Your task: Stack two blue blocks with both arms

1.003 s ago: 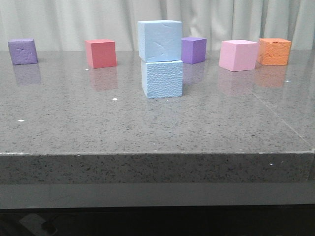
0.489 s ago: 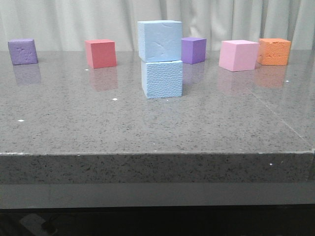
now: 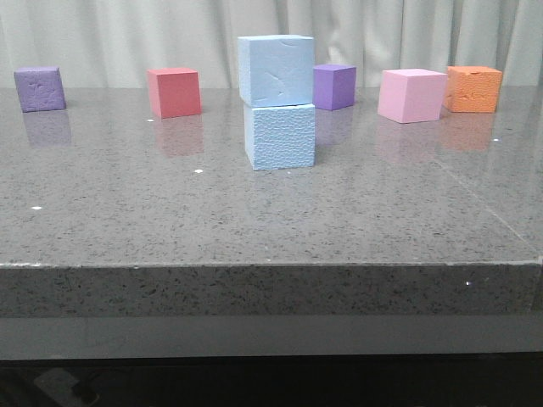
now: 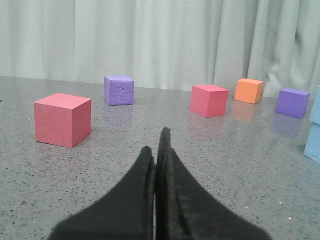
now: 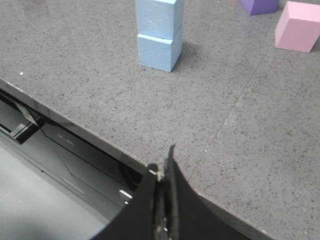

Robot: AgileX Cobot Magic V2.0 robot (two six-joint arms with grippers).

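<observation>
The 2 blue blocks are stacked near the middle of the grey speckled desk point(image 3: 170, 220): the upper blue block point(image 3: 275, 69) sits on the lower blue block point(image 3: 279, 136), turned slightly so its edges do not line up with the 1 beneath. Neither claw touches them.

The left claw point(image 4: 159, 150) has its fingers pressed together with nothing between them, tips low over the desk. Ahead of it and to its left stands a red cube point(image 4: 62, 119); further ahead are a purple cube point(image 4: 119, 89), a second red cube point(image 4: 208, 100), an orange cube point(image 4: 249, 90) and another purple cube point(image 4: 292, 102). The blue stack shows only as a sliver at the edge of this view, well off to the claw's right.

The right claw point(image 5: 166, 165) is also closed and empty (its tips hang above the near edge of the desk). The stack stands well ahead of it, slightly to its left, with bare desk between. A pink cube point(image 5: 299, 26) lies ahead and far to its right, near the purple cube.

In the front view neither claw appears; the other cubes stand in a loose row behind the stack, before a pale curtain point(image 3: 136, 38).
</observation>
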